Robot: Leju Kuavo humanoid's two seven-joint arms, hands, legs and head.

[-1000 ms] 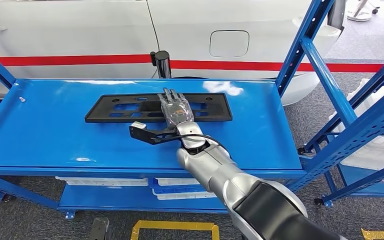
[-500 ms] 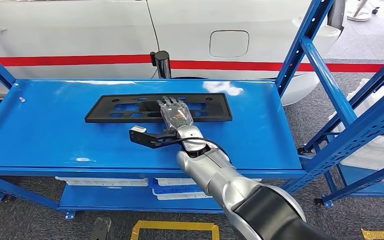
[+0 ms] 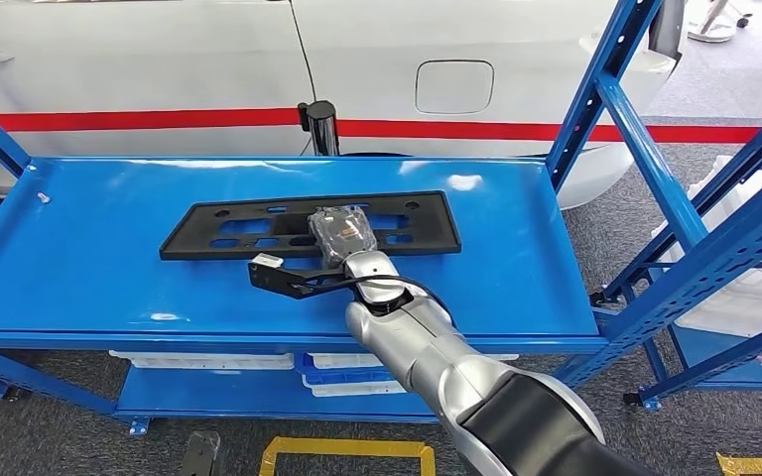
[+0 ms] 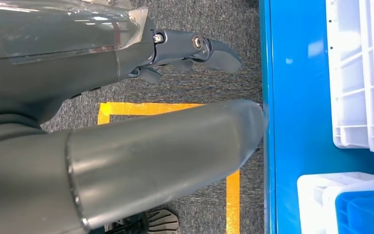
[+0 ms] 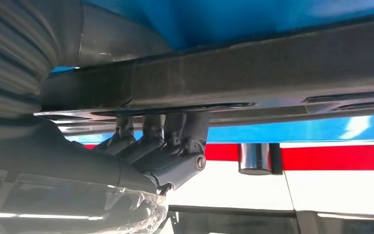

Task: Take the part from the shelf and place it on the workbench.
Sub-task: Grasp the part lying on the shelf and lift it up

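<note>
- Head view: a blue metal shelf (image 3: 89,268) runs across the scene, with a white car with a red stripe (image 3: 159,69) on the far side of it.
- A long, flat black plastic part (image 3: 228,226), pierced with cut-out slots, lies on the top shelf, its long side running left to right.
- The robot's right hand (image 3: 342,230) rests over the middle of the part's near edge, fingers curled down onto it, at the end of a silver arm reaching in from the near right.
- A black camera bracket (image 3: 283,276) sticks out to the left of the wrist, just above the shelf surface.
- White bins (image 3: 208,360) sit on the lower shelf, and yellow floor tape (image 3: 342,451) marks the grey carpet in front.
- More blue racking (image 3: 695,228) stands to the right.
- Left wrist view: the left hand (image 4: 185,48) hangs above grey carpet and yellow tape, beside the blue shelf edge and white bins. Its dark fingers (image 4: 219,51) are curled in and hold nothing.
- Right wrist view: the right hand's dark fingers (image 5: 170,134) hook around the edge of the black part, which crosses the frame as a thick dark bar. The hand grips the part. The red car stripe shows beyond.
</note>
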